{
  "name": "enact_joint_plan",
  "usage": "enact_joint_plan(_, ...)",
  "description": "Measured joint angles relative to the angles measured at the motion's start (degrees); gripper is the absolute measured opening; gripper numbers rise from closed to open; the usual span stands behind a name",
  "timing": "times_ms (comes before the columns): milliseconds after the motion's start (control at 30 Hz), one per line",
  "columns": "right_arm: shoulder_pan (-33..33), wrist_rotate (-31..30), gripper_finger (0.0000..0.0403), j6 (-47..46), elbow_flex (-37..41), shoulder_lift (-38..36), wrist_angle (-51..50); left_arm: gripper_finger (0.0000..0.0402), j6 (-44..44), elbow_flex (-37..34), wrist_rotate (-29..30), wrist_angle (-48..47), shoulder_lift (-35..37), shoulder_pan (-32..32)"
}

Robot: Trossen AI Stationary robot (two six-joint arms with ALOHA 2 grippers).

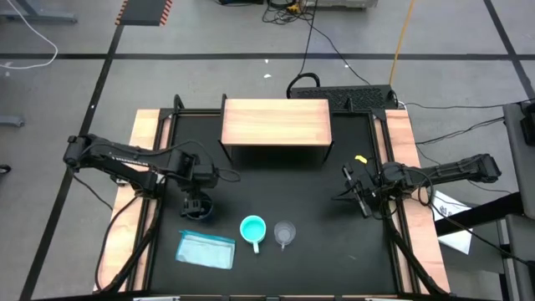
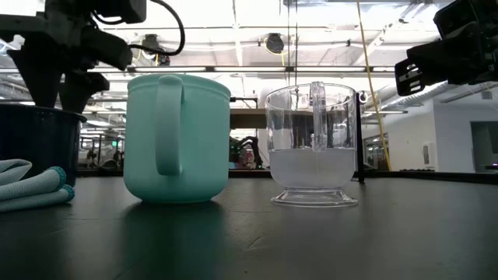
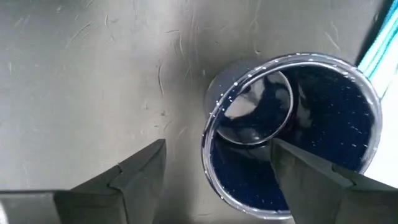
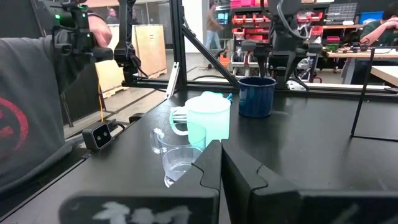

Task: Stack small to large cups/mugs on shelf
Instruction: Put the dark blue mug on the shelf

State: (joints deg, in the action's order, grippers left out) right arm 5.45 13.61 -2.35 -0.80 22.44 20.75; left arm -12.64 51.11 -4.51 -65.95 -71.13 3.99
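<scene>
Left gripper [image 3: 214, 165]: fingers spread, straddling the rim of the dark navy mug [image 3: 292, 127]. One finger [image 3: 314, 174] is inside the mouth, the other [image 3: 134, 171] outside the wall over bare tabletop. No pinch yet. In the high view the gripper hangs directly over the mug at the table's left front.

Right gripper [image 4: 221, 162]: fingers pressed together, holding nothing, parked at the right side of the table [image 1: 318, 201], pointed toward the other cups.

Turquoise mug [image 1: 253, 228] and clear cup [image 1: 285, 233] stand just beside each other near the front edge, apart from the navy mug. A light-blue packet [image 1: 206, 249] lies near the navy mug, toward the front. The shelf [image 1: 276, 122] is at the back centre, its top bare.

Risks, as judged:
- A rim pinch on one wall is off-centre; the mug may swing or tilt once lifted and slip.
- Closing askew could push the mug sideways toward the packet.
- The handle is not visible from the wrist; its position relative to the fingers cannot be told.
</scene>
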Motion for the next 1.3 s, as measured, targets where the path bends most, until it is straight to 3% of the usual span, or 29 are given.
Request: enact_joint_plan(1300, 0.0, 0.0, 0.0, -1.51, -0.02, 0.0, 0.42, 0.0273, 2.0, -1.03, 1.6, 4.92, 0.0, -0.04)
